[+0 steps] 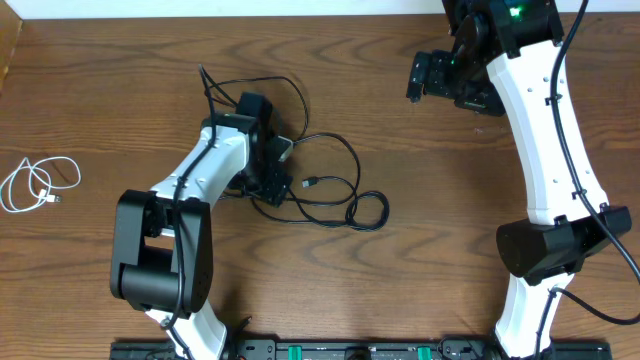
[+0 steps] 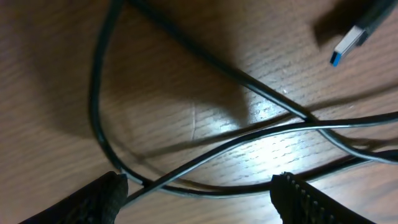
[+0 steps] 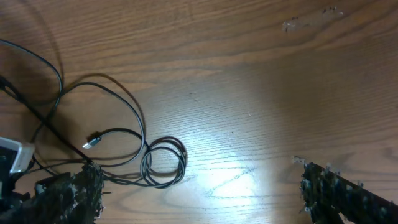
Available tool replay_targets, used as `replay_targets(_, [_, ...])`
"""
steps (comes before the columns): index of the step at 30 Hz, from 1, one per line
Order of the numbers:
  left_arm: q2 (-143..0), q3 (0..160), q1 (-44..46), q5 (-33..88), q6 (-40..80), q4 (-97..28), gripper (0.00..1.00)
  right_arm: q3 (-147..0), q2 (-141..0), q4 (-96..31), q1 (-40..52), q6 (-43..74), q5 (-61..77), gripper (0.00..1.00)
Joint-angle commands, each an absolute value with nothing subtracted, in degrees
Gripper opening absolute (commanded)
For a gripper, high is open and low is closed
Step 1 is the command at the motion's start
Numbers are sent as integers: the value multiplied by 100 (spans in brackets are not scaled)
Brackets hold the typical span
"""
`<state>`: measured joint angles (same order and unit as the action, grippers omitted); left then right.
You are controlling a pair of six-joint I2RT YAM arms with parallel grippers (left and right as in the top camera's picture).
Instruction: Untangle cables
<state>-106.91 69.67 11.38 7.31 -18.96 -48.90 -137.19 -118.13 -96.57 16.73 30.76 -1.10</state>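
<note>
A brown wood-grain table (image 1: 420,250) filled the view, soft glare on its surface, a pale strip (image 1: 250,8) beyond its far edge.

I can read no text, label, brand, number or sign on anything in my views.

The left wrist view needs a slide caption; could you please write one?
Open left gripper poised low over crossing black cables beside a USB plug.

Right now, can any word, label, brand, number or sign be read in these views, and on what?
None can be read. The black cables, the white cable, the blue-tipped plug and the table show no print. The green light on the right arm is only a lamp.
</note>
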Motion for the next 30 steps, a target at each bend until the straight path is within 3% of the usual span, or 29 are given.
replay_targets(1, [-10674,6845,1160,679,-2370,-4654,78,-13712,-11775,-9666,1695,3033,-183,99])
replay_targets(5, [-10676,6845,1173,679,-2502,-4458,77,-13712,-11775,-9666,1695,3030,-183,99])
replay_targets(17, [-10718,6834,1376,679,-2593,-4383,60,-13712,-11775,-9666,1695,3033,-183,99])
replay_targets(30, [-10718,6705,1450,676,-2593,-4445,60,-13712,-11775,-9666,1695,3030,-183,99])
